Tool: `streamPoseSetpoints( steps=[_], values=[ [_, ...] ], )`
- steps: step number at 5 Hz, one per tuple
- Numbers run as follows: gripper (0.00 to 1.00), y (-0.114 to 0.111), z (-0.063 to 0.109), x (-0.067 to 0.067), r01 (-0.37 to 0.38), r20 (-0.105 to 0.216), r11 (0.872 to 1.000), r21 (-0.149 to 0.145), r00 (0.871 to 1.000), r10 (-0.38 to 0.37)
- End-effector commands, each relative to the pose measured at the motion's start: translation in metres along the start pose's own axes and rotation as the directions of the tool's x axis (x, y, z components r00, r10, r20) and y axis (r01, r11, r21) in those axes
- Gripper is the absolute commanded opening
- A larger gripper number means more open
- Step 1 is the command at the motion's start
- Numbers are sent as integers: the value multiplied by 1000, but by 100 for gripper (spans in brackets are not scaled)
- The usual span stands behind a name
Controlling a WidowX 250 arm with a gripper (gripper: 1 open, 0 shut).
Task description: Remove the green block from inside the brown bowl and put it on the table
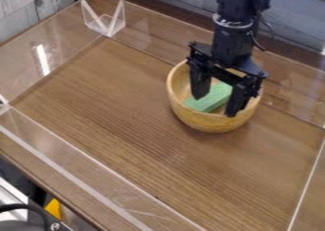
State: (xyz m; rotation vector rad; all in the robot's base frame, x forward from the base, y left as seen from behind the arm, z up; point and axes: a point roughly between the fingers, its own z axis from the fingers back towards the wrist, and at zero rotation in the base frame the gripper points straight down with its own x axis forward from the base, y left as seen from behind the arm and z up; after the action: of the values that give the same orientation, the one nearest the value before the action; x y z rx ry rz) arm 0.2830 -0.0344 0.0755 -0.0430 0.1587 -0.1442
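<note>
The black two-fingered gripper is standing spread wide, pointing down into the round tan wooden bowl and straddling the small bright green rectangular block, gripping nothing. The block is lying inside the bowl, which is sitting toward three o'clock on the brown wood-grain table.

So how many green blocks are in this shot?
1. The green block lies inside the brown bowl, between the open gripper fingers. Part of the bowl's inside is hidden by the gripper.

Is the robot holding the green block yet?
No, nothing is held. The gripper has its jaws wide open, either side of the green block inside the brown bowl.
</note>
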Motion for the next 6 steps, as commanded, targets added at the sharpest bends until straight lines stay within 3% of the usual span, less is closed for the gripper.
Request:
streamPoseSetpoints(
  steps=[1, 2, 4, 6],
  values=[
    [100, -7, 23, 1, 10, 86, 1000, 9, 996, -11],
    [100, -15, 24, -3, 14, 87, 1000, 13, 996, -15],
    [100, -17, 27, -1, 115, 86, 993, 36, 989, -117],
    [100, -15, 15, -4, 144, 86, 988, 47, 985, -148]
  ],
)
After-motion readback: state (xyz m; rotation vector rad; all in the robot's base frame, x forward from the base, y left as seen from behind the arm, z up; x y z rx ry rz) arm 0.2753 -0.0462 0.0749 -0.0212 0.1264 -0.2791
